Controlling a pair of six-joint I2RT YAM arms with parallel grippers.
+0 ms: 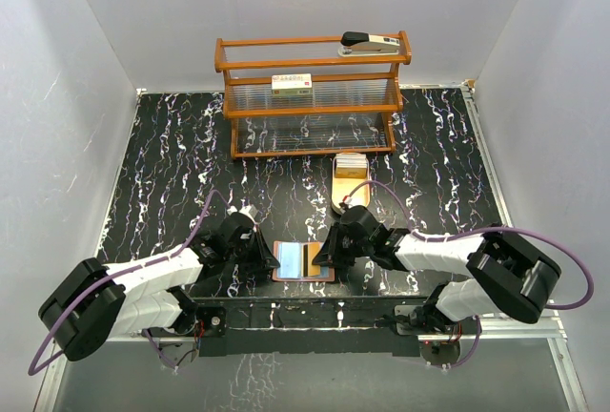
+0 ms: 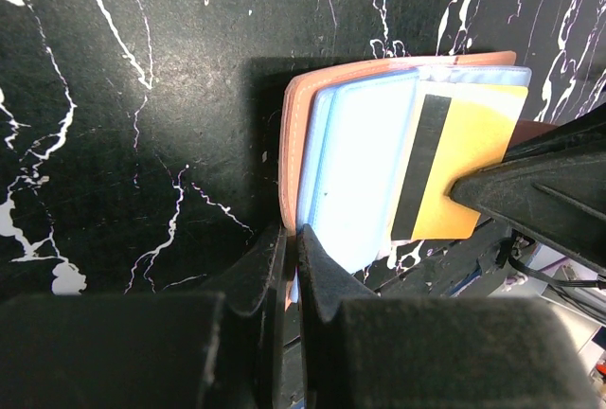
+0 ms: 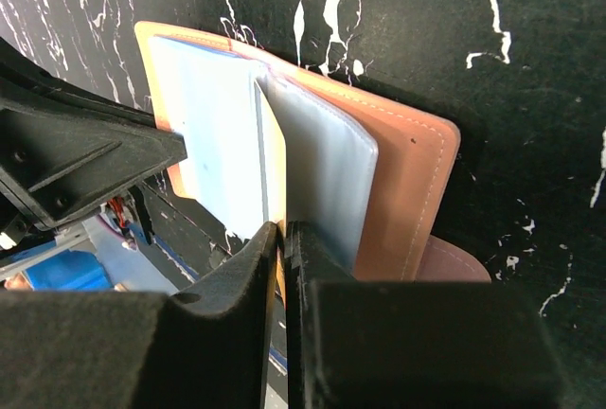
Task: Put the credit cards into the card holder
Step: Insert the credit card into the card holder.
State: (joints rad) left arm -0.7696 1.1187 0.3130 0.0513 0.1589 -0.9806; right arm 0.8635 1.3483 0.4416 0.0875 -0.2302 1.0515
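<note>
The reddish-brown card holder [image 1: 303, 262] lies open on the black marbled table between my two grippers. Clear pocket sleeves [image 2: 365, 168] fan up from its cover [image 3: 417, 191]. My left gripper [image 2: 294, 231] is shut on the near edge of the holder's left cover and sleeve. A yellow credit card [image 2: 466, 168] with a black stripe stands among the sleeves. My right gripper [image 3: 282, 227] is shut on that card's edge [image 3: 276, 172]. More pale credit cards [image 1: 351, 163] sit stacked in the oval wooden tray [image 1: 349, 191] behind the holder.
A wooden shelf rack [image 1: 313, 97] stands at the back, with a stapler [image 1: 372, 44] on top and a cream-and-yellow box [image 1: 292, 84] on its middle shelf. Grey walls close in the table on the left, right and back.
</note>
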